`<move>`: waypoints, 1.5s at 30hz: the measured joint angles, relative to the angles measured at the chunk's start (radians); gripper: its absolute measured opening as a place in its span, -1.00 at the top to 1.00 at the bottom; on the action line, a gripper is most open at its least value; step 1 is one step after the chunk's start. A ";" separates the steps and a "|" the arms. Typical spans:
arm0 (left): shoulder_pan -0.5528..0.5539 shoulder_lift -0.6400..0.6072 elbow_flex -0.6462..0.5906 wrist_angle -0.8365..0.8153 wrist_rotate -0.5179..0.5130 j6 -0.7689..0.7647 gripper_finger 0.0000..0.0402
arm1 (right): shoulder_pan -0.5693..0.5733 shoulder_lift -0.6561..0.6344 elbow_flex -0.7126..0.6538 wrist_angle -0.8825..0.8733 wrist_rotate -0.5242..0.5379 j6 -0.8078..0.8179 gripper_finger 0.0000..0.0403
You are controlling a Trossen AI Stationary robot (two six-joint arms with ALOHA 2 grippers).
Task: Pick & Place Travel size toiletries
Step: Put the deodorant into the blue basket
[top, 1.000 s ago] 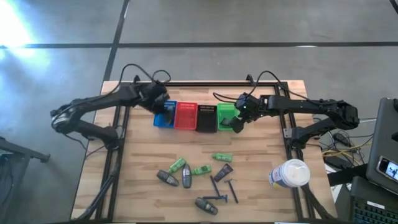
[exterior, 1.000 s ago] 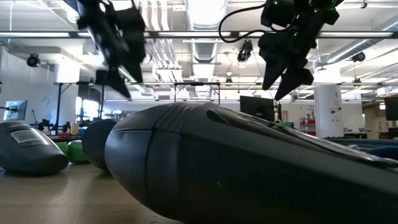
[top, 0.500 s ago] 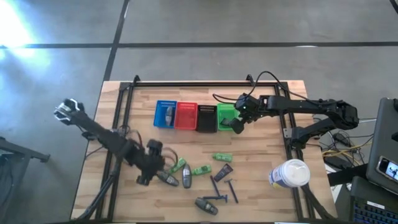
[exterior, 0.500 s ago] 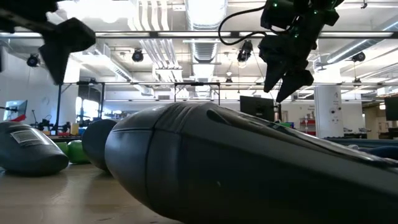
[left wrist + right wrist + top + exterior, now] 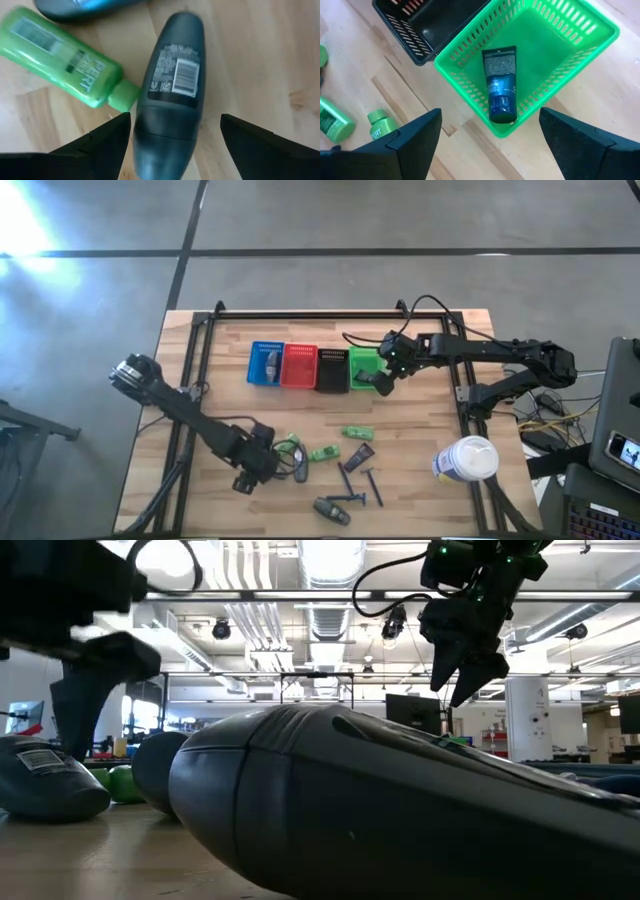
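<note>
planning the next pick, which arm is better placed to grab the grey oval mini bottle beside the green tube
Left: its open gripper straddles the grey oval mini bottle. The right gripper hangs over the green mesh basket.

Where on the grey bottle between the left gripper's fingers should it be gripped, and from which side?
Judging by its pose, grip the grey bottle across its narrow width at mid-body, from straight above: it lies flat, the open left gripper straddles it, and the green tube touches only one side.

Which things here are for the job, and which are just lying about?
Job: grey oval bottle under the open left gripper, bright green tube, thin dark-blue razors, black tube in green mesh basket.
Lying about: large white round tub.
</note>
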 joint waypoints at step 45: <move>0.889 -0.457 -0.197 -0.081 -0.288 -0.923 -0.04 | 0.000 0.000 0.000 0.069 0.001 0.007 -0.46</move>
